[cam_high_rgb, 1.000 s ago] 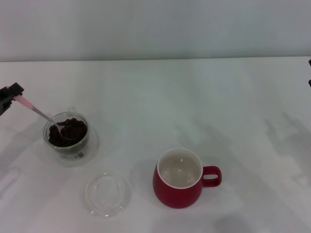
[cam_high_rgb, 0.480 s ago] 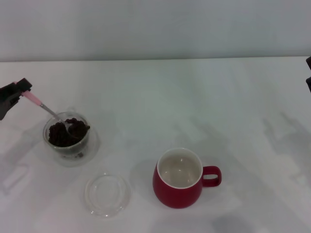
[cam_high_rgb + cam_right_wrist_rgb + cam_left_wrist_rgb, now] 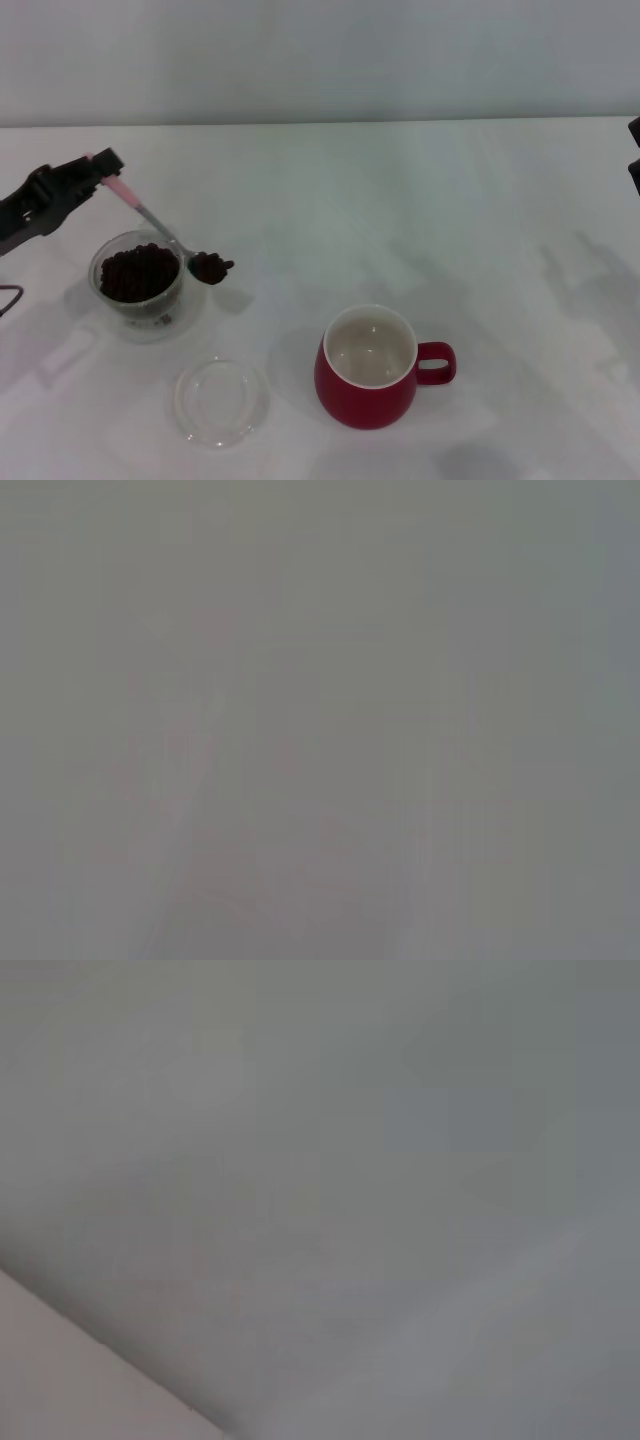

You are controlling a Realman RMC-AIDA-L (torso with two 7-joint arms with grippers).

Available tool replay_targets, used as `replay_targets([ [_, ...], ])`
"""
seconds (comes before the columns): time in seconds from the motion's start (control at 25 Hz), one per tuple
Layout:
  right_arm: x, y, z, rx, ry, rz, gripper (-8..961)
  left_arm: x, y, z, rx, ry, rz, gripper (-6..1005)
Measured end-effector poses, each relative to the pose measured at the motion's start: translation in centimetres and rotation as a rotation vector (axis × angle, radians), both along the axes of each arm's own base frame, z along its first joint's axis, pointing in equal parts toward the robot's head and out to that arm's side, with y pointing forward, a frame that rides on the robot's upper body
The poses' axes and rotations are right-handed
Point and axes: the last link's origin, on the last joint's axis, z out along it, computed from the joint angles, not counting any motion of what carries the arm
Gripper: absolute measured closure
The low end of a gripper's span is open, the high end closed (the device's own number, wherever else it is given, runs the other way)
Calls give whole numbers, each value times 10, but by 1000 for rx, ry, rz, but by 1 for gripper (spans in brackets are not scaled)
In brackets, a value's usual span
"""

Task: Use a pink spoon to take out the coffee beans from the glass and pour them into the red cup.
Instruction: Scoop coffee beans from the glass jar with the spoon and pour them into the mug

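In the head view my left gripper (image 3: 100, 164) is shut on the pale pink handle of the pink spoon (image 3: 150, 220), at the left. The spoon slants down to the right; its bowl carries a small load of coffee beans (image 3: 209, 267) just right of the glass (image 3: 137, 284) and above the table. The clear glass still holds a heap of coffee beans (image 3: 138, 270). The red cup (image 3: 371, 367) stands empty at the front centre, handle to the right. My right gripper (image 3: 635, 150) is parked at the right edge. Both wrist views show only blank grey.
A flat shallow clear glass dish (image 3: 221, 400) lies in front of the glass, left of the red cup. Everything rests on a white table (image 3: 400, 220) with a pale wall behind.
My left gripper has risen and moved right. The spoon's bowl came up out of the glass with beans on it and now hangs just right of the rim.
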Motion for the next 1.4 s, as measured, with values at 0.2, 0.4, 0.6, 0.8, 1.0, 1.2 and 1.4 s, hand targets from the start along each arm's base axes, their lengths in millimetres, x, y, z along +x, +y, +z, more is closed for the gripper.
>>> replay_targets([
  [0.2,0,0,0,0,1,1,425,16,6,-4,-34,-7,-62,870],
  [0.4,0,0,0,0,1,1,425,32,13,-12,-79,1,-105,870],
  [0.6,0,0,0,-2,1,0,425,49,20,-20,-128,10,-153,870],
  [0.8,0,0,-1,-4,3,-2,425,63,24,-28,-164,21,-193,870],
  [1.0,0,0,-2,-6,3,-5,425,77,27,-36,-193,35,-234,869],
  [1.2,0,0,-2,-8,3,-3,425,88,30,-44,-218,60,-266,869],
  [1.4,-1,0,-2,-8,3,1,425,98,37,-51,-224,99,-288,869],
])
